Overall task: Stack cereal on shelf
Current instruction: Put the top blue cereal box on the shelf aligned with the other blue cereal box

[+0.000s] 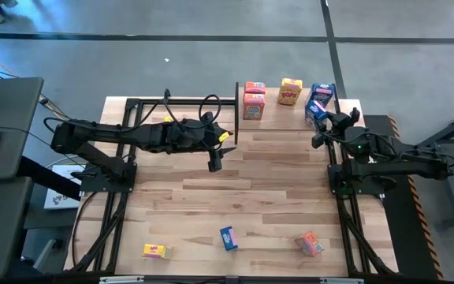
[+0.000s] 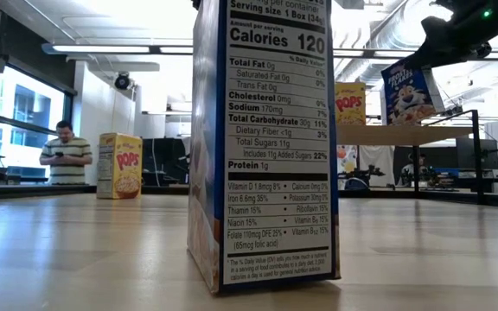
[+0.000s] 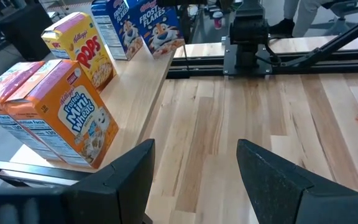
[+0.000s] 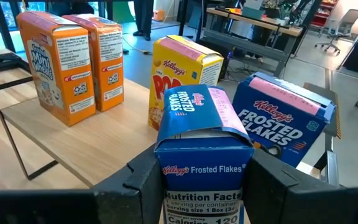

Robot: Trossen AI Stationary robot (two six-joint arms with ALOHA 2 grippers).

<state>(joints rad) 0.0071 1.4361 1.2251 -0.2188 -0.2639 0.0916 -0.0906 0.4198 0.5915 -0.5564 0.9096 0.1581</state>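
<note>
The shelf [image 1: 180, 110] runs along the table's far side. On it, from left to right, stand two orange cereal boxes [image 1: 253, 100], a yellow one [image 1: 291, 91] and a blue one [image 1: 324, 92]. My right gripper [image 1: 321, 125] is at the shelf's right end, shut on another blue cereal box [image 4: 201, 155]. My left gripper [image 1: 215, 162] hangs open over the table's middle, in front of the shelf, with nothing between its fingers [image 3: 123, 174]. A yellow box [image 1: 154, 251], a blue box [image 1: 228, 237] and an orange box [image 1: 310, 244] rest on the table near its front edge. My right gripper pinches the blue box by its two broad faces [image 4: 166, 180], one finger [image 4: 135, 183] on each, with the narrow nutrition panel facing the wrist. The fingers come nearly level, slanting in from the table's right and near side. The box stands roughly upright, slightly tilted; whether its bottom touches the shelf is hidden.
The shelf's left half [image 1: 156, 114] holds the two orange boxes, beside a thin black frame [image 1: 236, 110]. The loose blue box [image 2: 266, 147] stands right before the low camera, the loose yellow one [image 2: 119, 164] farther left. A person [image 2: 66, 154] stands in the room beyond.
</note>
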